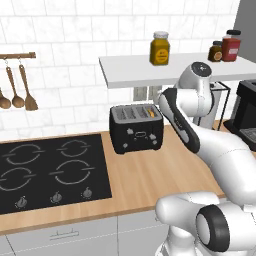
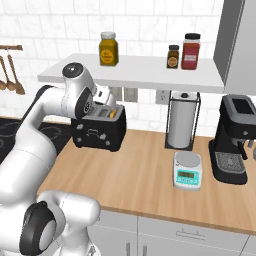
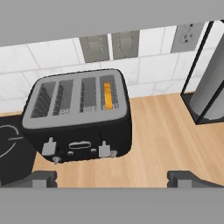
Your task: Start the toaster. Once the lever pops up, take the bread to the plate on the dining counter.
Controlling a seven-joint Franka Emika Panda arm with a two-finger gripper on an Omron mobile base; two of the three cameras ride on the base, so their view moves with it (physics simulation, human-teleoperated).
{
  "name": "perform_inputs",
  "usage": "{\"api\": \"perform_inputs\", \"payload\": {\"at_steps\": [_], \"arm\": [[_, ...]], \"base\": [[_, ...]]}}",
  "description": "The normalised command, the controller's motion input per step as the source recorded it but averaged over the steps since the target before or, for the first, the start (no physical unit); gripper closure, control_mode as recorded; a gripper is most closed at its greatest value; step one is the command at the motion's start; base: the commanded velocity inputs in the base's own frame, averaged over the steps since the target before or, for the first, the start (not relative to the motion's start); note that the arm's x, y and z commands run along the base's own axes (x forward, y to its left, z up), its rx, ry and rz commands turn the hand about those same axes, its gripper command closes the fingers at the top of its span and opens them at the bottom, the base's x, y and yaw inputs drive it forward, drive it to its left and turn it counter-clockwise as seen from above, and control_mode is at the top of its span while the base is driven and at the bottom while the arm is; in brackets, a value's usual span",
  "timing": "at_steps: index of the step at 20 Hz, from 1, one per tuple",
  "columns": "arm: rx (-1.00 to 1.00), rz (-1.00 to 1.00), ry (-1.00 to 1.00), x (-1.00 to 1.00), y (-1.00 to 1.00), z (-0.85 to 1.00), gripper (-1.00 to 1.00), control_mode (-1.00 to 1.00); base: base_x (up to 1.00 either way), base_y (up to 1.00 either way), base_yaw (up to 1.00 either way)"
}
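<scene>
Black toaster on the wood worktop in the left base view, just right of the black hob, orange bread down in its rightmost slot; white arm bent over the toaster's right end, yellow jar on the shelf above. From the right base view, same toaster at the far left of the worktop, bread showing in the slot nearest the paper towel holder; kitchen scale and coffee machine farther right. In the hand view, looking down on toaster with four slots, bread in the right one, two pale levers on the near face; gripper hovering on the near side, fingertips spread fully wide, holding nothing.
</scene>
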Motion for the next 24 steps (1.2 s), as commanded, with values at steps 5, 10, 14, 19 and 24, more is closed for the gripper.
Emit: {"api": "perform_inputs", "payload": {"at_steps": [5, 10, 14, 19, 24], "arm": [[0.0, 0.0, 0.0, 0.0, 0.0, 0.0, -1.0, -1.0], [0.0, 0.0, 0.0, 0.0, 0.0, 0.0, -1.0, -1.0], [0.0, 0.0, 0.0, 0.0, 0.0, 0.0, -1.0, -1.0], [0.0, 0.0, 0.0, 0.0, 0.0, 0.0, -1.0, -1.0], [0.0, 0.0, 0.0, 0.0, 0.0, 0.0, -1.0, -1.0]], "base": [[0.0, 0.0, 0.0], [0.0, 0.0, 0.0], [0.0, 0.0, 0.0], [0.0, 0.0, 0.0], [0.0, 0.0, 0.0]]}}
